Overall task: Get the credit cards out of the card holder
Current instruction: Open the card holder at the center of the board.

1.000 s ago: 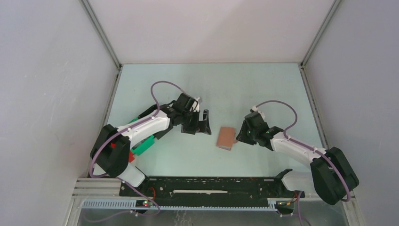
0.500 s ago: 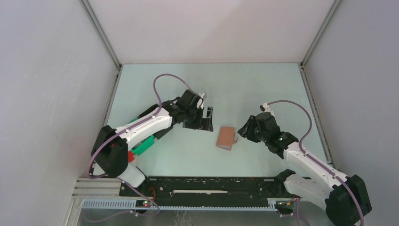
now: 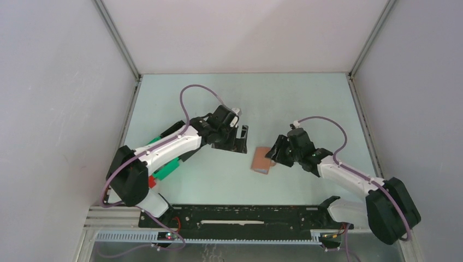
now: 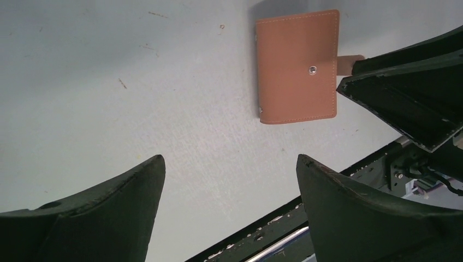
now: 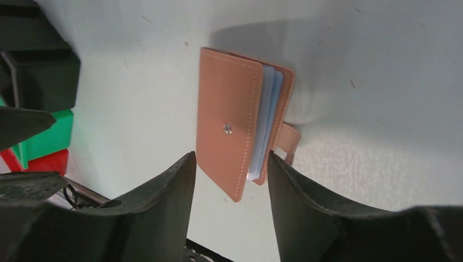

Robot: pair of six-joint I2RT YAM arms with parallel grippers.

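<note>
The card holder (image 3: 262, 160) is a tan-brown wallet lying closed on the pale table. In the right wrist view the card holder (image 5: 229, 120) gapes slightly, and pale blue-grey credit cards (image 5: 268, 117) show edge-on between its covers, with the closing tab (image 5: 288, 140) loose. My right gripper (image 3: 272, 155) is open at the holder's right edge. In its own view the right gripper (image 5: 232, 159) has a fingertip on either side of the holder's near corner. My left gripper (image 3: 242, 140) is open and empty, left of the holder. From the left wrist view (image 4: 229, 164) the holder (image 4: 297, 65) lies ahead.
A green bin (image 3: 169, 166) and a red bin (image 3: 150, 180) sit under the left arm; both show in the right wrist view (image 5: 50, 136). A black rail (image 3: 240, 215) runs along the near edge. Grey walls enclose the table.
My right gripper has moved left up to the holder's right edge. My left gripper has shifted slightly right and farther back. The holder has not moved.
</note>
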